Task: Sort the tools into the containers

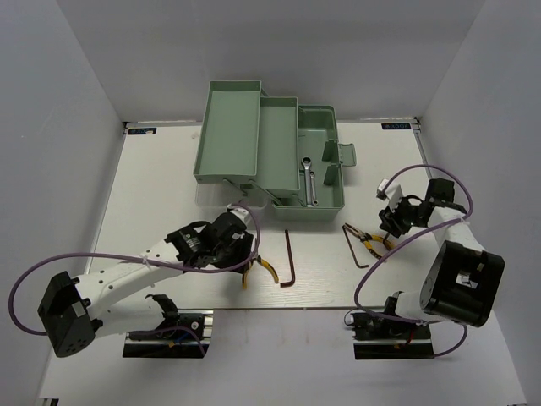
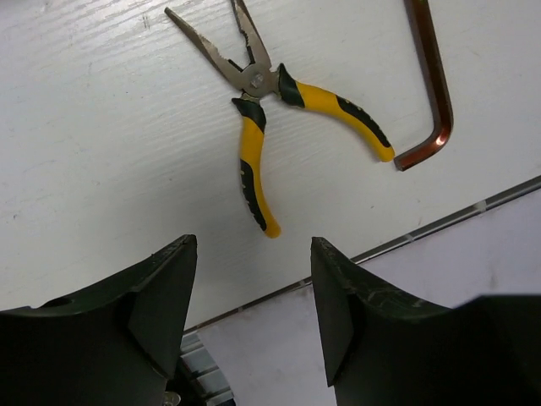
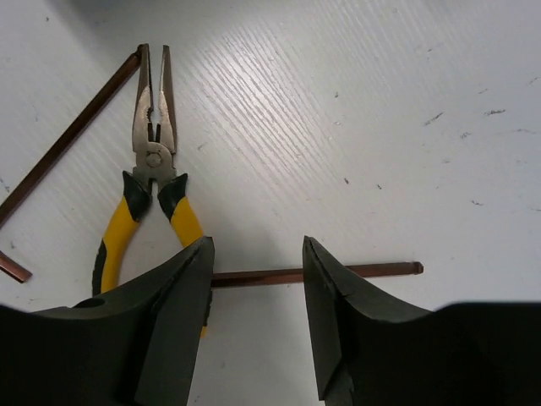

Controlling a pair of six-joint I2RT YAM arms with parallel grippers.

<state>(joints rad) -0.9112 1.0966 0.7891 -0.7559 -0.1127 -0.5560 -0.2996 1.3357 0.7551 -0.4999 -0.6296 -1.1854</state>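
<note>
Your left gripper hangs released just short of one pliers on the tabletop, in front of the toolbox. Your right gripper, also released, hovers over a hex key beside the second pliers, off the toolbox's front right corner.

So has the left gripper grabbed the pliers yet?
No, the left gripper is open and the long-nose pliers lie on the table beyond it.

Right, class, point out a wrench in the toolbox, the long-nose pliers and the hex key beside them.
wrench (image 1: 310,180): top view, shaft.
long-nose pliers (image 2: 256,80): left wrist view, pivot.
hex key (image 2: 432,63): left wrist view, long arm.
</note>
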